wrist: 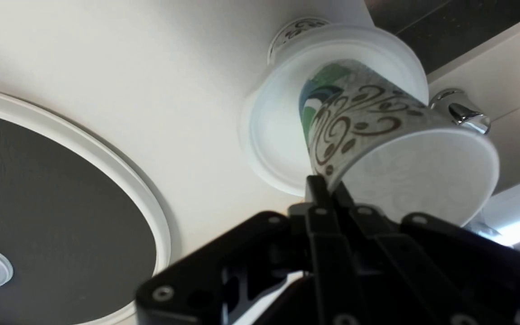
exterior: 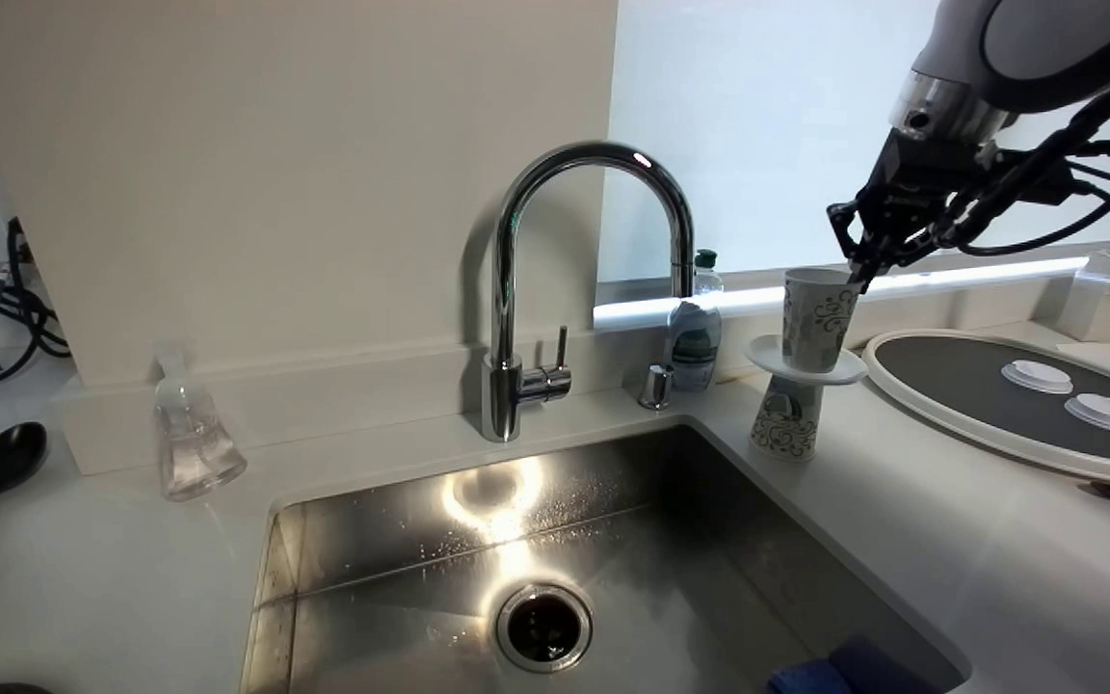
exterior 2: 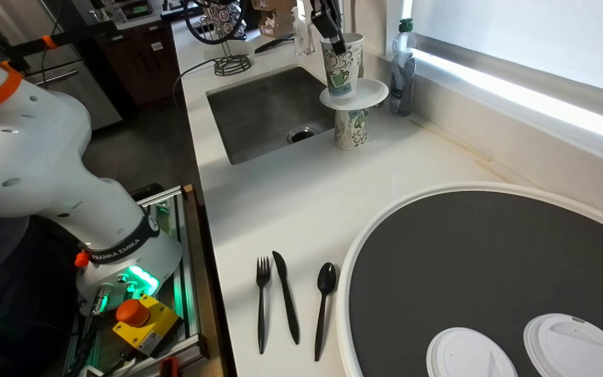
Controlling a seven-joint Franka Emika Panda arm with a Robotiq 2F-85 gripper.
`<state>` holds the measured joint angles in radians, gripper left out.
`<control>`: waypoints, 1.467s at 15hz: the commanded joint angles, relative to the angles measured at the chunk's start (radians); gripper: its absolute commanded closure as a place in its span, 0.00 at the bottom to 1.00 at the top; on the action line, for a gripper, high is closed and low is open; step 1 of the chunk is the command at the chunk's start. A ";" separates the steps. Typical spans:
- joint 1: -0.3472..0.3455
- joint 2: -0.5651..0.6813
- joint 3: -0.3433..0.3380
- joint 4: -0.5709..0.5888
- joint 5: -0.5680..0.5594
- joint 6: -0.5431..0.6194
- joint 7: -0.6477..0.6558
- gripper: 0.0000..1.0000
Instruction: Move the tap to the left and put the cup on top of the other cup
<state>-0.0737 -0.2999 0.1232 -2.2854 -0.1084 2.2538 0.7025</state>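
The chrome tap [exterior: 505,280] stands behind the sink, its arched spout turned right in an exterior view. The other cup [exterior: 786,424], a patterned paper cup, stands upside down on the counter right of the sink; it also shows in the other view [exterior 2: 351,131]. A white plate [exterior: 765,359] lies on top of it. The cup [exterior: 820,313], patterned and mouth up, is over the plate [wrist: 282,149]; its base appears to meet it, but I cannot tell if it rests there. My gripper [wrist: 330,187] is shut on the rim of the cup [wrist: 359,113], one finger inside.
The steel sink [exterior: 690,429] lies in front of the tap. A soap bottle [exterior: 696,337] and small chrome cap [exterior: 657,386] stand behind the cups. A large round dark board [exterior 2: 469,251] holds white lids [exterior 2: 469,353]. Black cutlery [exterior 2: 286,298] lies beside it.
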 commanded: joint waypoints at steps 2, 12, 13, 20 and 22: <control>0.000 -0.009 -0.001 -0.032 -0.008 0.037 0.035 0.99; 0.001 -0.001 -0.002 -0.036 0.000 0.050 0.087 0.99; 0.001 0.000 -0.002 -0.036 0.000 0.052 0.095 0.99; 0.001 0.002 -0.003 -0.045 -0.005 0.080 0.115 0.99; 0.000 0.002 -0.004 -0.045 -0.007 0.079 0.118 0.99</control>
<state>-0.0737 -0.2913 0.1228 -2.3065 -0.1079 2.3000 0.7998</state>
